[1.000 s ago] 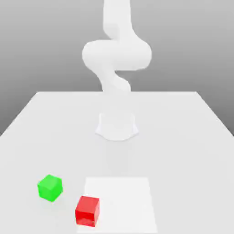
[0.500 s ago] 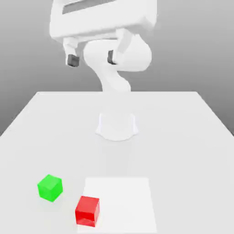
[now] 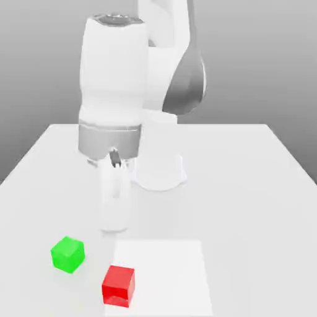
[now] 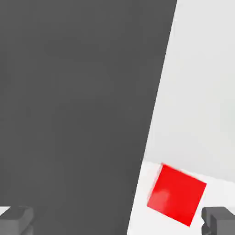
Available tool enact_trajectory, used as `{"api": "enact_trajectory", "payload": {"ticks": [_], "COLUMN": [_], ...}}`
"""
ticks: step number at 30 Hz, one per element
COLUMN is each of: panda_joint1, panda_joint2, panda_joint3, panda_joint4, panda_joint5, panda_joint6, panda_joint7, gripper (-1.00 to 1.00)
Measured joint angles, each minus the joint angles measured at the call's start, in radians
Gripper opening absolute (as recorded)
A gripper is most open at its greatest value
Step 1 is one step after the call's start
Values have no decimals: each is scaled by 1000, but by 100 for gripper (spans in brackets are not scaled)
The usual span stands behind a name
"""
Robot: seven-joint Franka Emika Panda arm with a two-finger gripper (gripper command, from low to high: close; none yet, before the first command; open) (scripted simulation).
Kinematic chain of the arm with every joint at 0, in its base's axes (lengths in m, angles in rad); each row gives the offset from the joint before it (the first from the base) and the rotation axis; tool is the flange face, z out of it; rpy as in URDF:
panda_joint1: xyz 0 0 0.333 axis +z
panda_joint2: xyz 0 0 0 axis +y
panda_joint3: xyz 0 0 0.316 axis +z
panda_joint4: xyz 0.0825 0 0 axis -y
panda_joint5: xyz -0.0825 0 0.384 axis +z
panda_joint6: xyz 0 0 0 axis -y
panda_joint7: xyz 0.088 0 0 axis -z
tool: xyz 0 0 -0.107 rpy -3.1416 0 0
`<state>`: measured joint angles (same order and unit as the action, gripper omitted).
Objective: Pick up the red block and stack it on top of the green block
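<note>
I've got the end effector (image 4: 118, 221) wide open above the pale worktop (image 3: 247, 217), grey gradient backdrop (image 3: 260, 68) behind.

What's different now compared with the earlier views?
The arm and its open tool have swung down into the exterior view, nearer the blocks. Nothing was grasped or released. The red block and green block stayed put.

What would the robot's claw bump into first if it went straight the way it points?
Probably the white tabletop, near the red block, though how far down it is stays unclear.
</note>
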<state>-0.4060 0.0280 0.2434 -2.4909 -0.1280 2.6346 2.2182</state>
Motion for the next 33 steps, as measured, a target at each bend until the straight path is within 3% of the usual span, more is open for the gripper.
{"api": "enact_trajectory", "payload": {"ticks": [6,10,11,18,23,30,32,33], "panda_joint1": [11,48,62,66,34,-148,-232,-208], "panda_joint2": [148,286,321,329,173,-26,-6,22], "panda_joint3": [-26,-77,-94,-98,-54,-178,-182,-170], "panda_joint4": [-32,-15,-10,-9,-36,-177,-197,-199], "panda_joint5": [25,-29,-44,-46,34,121,121,114], "panda_joint6": [71,179,208,217,90,36,78,107], "panda_joint7": [212,277,289,291,236,518,579,593], "gripper": [0,0,-100,-100,-100,-100,-100,-100]}}
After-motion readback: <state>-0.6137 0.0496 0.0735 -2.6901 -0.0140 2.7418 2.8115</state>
